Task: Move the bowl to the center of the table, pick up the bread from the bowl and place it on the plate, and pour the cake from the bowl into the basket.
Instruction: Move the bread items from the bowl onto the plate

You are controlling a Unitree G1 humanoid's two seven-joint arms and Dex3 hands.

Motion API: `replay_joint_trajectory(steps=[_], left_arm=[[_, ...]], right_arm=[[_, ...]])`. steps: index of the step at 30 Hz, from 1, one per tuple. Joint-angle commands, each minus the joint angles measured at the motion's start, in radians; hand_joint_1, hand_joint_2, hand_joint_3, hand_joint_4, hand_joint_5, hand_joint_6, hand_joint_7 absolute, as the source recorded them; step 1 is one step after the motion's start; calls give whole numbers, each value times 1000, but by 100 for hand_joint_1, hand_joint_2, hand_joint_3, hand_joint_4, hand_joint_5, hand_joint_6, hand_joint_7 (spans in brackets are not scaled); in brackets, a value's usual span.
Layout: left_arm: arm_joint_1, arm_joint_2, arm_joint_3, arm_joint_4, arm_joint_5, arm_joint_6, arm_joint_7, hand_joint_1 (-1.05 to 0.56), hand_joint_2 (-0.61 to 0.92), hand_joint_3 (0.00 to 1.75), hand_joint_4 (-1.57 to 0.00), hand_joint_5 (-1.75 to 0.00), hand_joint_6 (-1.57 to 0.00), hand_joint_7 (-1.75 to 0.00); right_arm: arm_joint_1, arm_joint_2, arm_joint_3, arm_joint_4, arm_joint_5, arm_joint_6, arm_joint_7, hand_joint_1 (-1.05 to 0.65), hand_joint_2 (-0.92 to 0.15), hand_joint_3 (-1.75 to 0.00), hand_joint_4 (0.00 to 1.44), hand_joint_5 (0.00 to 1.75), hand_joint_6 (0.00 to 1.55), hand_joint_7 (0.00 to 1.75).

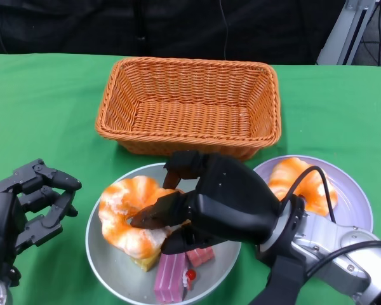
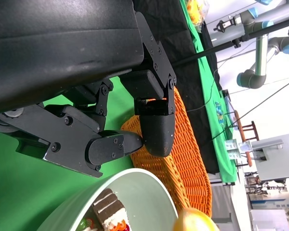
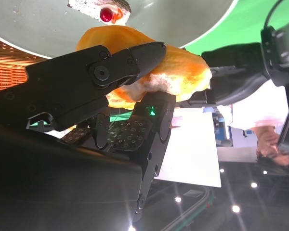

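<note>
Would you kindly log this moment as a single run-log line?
right hand: gripping bread above bowl | left hand: free, beside bowl | plate: one bread already | basket: no cake | cake: in bowl

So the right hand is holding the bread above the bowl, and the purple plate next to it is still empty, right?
Not quite. The right hand does hold the bread above the bowl, but the purple plate is not empty: the head view shows an orange bread piece already lying on it.

Head view looks down on the counter (image 1: 44, 95); both wrist views sit close behind their hands, sharing the bowl (image 1: 108, 267) and basket (image 1: 189, 105).
</note>
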Motion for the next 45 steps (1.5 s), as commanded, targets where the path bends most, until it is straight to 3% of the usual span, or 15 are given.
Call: replay_joint_trajectory(steps=[1,9,13,17,22,29,37,40,45], left_arm=[[14,9,11,-18,-17,9,3,-15,74,63,-74,-149,-83,-110],[16,18,13,-23,-22,20,3,-9,73,71,-78,-145,-82,-112],[15,20,14,-22,-22,23,4,-9,73,72,-78,-145,-82,-111],[1,29,19,1,-34,20,-13,-8,72,72,-79,-145,-83,-110],[-3,32,21,13,-36,11,-19,-8,71,74,-80,-145,-83,-110],[-16,42,33,34,-49,8,-43,-10,70,77,-80,-145,-83,-109],[-20,42,38,42,-50,3,-51,-10,69,79,-79,-147,-82,-111],[-25,43,41,53,-57,11,-57,-10,70,76,-79,-146,-83,-109],[-29,44,43,63,-60,3,-65,-9,71,74,-78,-147,-83,-108]], right_arm=[[41,-43,-52,-62,49,-6,39,-30,-89,0,91,107,124,4],[171,-153,-208,-219,175,-10,143,-23,-89,-1,91,108,124,5],[196,-153,-240,-243,188,-9,173,-22,-90,-1,90,111,124,6],[292,-198,-338,-292,201,8,171,-22,-91,-1,92,105,124,7],[311,-191,-365,-297,202,1,180,-21,-91,-1,93,104,124,7],[426,-238,-498,-259,220,24,140,-12,-88,0,92,113,127,9],[432,-234,-511,-253,219,16,141,-11,-88,0,92,114,127,8],[458,-258,-541,-117,180,62,76,-9,-87,0,91,114,125,7],[445,-269,-532,-44,165,65,40,-9,-87,0,90,115,124,5]])
